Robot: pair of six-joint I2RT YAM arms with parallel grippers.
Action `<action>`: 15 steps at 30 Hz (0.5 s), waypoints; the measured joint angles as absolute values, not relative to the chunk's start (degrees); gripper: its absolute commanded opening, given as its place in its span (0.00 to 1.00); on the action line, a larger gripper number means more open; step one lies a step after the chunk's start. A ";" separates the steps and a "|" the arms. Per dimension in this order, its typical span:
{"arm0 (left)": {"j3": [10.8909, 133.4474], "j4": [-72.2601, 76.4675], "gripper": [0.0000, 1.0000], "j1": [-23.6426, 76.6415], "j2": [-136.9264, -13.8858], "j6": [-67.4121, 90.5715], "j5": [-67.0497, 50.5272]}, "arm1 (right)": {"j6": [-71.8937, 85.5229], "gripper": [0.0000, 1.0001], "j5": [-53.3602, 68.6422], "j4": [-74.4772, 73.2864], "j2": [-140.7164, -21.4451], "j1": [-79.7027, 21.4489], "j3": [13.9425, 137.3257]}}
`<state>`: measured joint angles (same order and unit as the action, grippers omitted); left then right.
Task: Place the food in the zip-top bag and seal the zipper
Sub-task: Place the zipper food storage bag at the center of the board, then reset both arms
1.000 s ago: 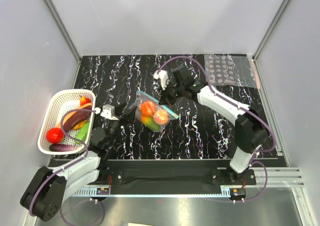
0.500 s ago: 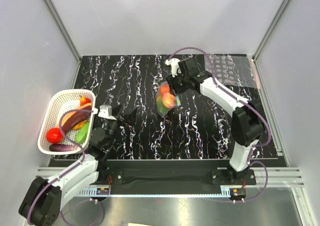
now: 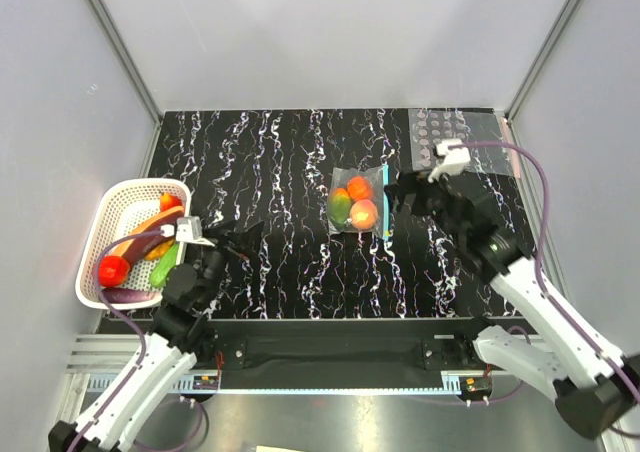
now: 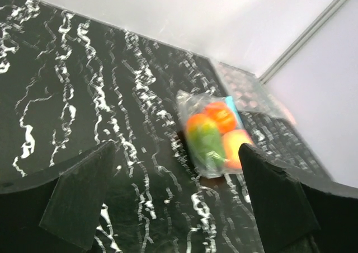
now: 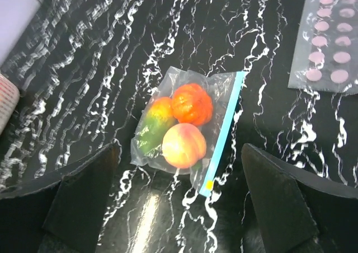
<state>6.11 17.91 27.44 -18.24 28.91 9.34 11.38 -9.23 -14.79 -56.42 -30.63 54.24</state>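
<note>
The zip-top bag lies flat on the black marbled table, with the food inside: an orange fruit, a green-and-orange one and a peach-pink one. Its light blue zipper runs along the bag's right edge. My right gripper hovers just right of the bag, open and empty. My left gripper is open and empty too, well to the bag's left near the basket. The bag shows ahead in the left wrist view.
A white basket at the table's left holds a red tomato, a purple eggplant and other toy produce. A clear sheet with pink dots lies at the back right. Grey walls enclose the table.
The right gripper carried the bag from the table's middle to the right, let it go and opened, then pulled back to the right. The left gripper opened fully and drew back left.
</note>
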 measured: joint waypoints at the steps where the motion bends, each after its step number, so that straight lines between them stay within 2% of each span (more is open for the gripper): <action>1: 6.90 15.46 0.99 27.42 -16.27 29.56 8.99 | 12.58 1.00 -9.74 -14.70 -53.47 -30.63 52.69; 9: 19.75 -6.44 0.99 27.42 -5.30 30.72 5.21 | 18.02 1.00 -14.81 -20.29 -31.05 -30.63 40.56; 15: 29.82 -18.92 0.99 27.42 -6.96 27.05 1.21 | 19.79 1.00 -17.72 -23.55 -21.80 -30.63 39.24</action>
